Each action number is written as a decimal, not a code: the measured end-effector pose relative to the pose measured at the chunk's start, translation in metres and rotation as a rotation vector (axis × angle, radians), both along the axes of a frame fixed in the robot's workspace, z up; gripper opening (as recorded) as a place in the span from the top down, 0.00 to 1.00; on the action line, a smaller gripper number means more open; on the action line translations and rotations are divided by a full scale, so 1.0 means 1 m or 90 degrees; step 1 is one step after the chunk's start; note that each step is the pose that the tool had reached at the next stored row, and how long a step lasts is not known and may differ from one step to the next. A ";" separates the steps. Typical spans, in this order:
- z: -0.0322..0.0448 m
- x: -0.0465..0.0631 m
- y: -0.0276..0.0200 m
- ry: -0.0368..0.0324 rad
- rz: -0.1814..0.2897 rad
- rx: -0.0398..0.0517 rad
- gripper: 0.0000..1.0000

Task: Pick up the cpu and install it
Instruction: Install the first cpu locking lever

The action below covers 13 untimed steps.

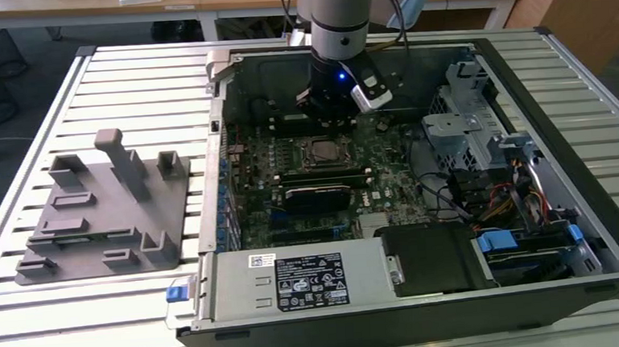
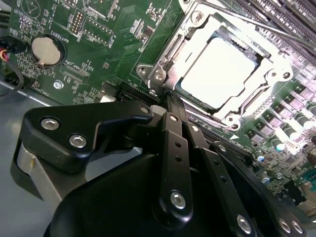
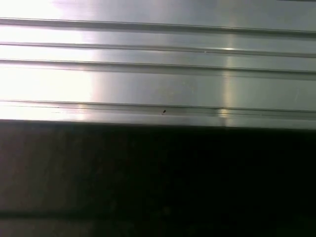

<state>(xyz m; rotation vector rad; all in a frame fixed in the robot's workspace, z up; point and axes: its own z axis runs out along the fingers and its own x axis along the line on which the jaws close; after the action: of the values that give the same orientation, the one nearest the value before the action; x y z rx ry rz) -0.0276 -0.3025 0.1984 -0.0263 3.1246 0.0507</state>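
In the second wrist view the cpu (image 2: 219, 74), a pale silver square, lies flat inside the socket frame (image 2: 163, 59) on the green motherboard (image 2: 98, 44). My gripper (image 2: 166, 98) has its black fingers (image 2: 174, 148) drawn together, the tips resting by the socket's near corner, beside the cpu and holding nothing. In the exterior view the gripper (image 1: 331, 114) hangs inside the open computer case (image 1: 614, 227), just behind the socket (image 1: 319, 150).
A grey box with a black-and-white label (image 1: 294, 281) lies along the case's front. Drive cages and cables (image 1: 492, 170) crowd the exterior view's right. A grey fixture with slots (image 1: 108, 210) sits on the slatted table (image 1: 82, 324) at that view's left. A coin battery (image 2: 45, 50) sits on the board.
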 end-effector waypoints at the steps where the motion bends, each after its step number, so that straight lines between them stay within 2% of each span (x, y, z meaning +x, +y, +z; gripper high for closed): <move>1: -0.0006 0.000 0.0000 0.0000 0.000 -0.0021 0.89; 6: -0.0037 0.000 0.0001 0.0003 0.000 -0.0086 0.89; 9: -0.0045 0.000 0.0000 0.0004 0.000 -0.0088 0.89; 13: -0.0032 0.001 0.0003 0.0001 0.000 -0.0061 0.89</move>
<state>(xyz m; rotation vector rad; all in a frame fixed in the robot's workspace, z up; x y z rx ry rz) -0.0271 -0.3023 0.1952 -0.0262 3.1251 0.0356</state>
